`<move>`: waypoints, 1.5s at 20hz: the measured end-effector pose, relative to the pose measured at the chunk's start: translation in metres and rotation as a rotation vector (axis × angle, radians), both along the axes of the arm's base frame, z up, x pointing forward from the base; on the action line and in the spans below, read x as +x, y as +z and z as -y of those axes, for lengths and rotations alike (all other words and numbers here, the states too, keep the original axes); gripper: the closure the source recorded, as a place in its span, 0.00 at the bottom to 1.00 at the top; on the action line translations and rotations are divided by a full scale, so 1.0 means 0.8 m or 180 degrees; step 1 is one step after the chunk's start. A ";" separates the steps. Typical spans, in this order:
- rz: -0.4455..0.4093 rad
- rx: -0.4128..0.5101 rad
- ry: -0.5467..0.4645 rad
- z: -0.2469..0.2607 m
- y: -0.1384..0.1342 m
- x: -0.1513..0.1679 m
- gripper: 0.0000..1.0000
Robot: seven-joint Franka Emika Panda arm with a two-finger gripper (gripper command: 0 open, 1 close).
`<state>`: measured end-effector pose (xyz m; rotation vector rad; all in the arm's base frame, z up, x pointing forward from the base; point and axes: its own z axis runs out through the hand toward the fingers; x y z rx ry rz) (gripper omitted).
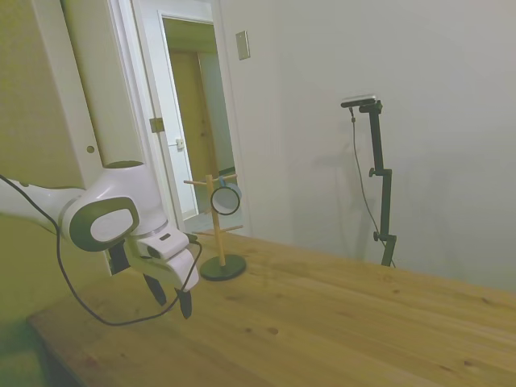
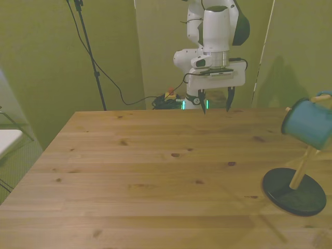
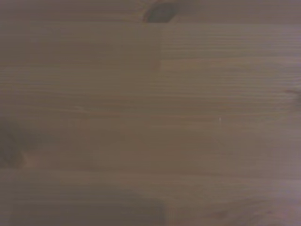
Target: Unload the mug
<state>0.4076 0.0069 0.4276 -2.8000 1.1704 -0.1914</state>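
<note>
One mug (image 2: 309,123) hangs on a wooden peg stand (image 2: 300,175) near the front view's right edge, tilted so its body slopes down toward the front view's right. In the side view the mug (image 1: 226,198) shows its round mouth with a dark rim and a pale inside; nothing can be seen in it. It hangs part-way up the stand's thin upright post (image 1: 218,230), with another peg sticking out to the side above it. The stand's dark round base (image 2: 294,191) sits flat on the surface (image 2: 155,171), and the mug is clear of the wood below.

The end effector (image 2: 215,102) is well apart from the mug, near the far edge of the surface in the front view. Its two dark fingers (image 2: 202,100) point straight down with a wide gap between them, and nothing is held. In the side view the end effector (image 1: 171,296) hangs a little above the wood, tips not touching it, with the stand standing beyond it. A dark cable (image 1: 72,286) loops from the arm (image 1: 105,218) down under the wrist.

The wrist view shows only blurred wood grain of the surface (image 3: 150,122) with a dark knot (image 3: 160,12); neither mug nor stand appears in it.

Behind the surface in the side view are a pale wall and an open doorway (image 1: 197,121). In the front view a yellow-green wall stands behind the arm.
</note>
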 end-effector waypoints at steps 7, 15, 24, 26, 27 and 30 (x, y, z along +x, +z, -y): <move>-0.0029 -0.0028 0.0023 0.000 0.001 0.001 0.00; 0.0008 0.0039 0.0072 0.015 0.021 0.069 0.00; 0.0267 0.0100 0.0254 0.004 0.044 0.146 0.00; 0.0460 0.0119 0.0322 0.000 0.047 0.159 0.00; 0.0575 0.0128 0.0363 -0.002 0.047 0.165 0.00; 0.0870 0.0206 0.0515 -0.005 0.050 0.176 0.00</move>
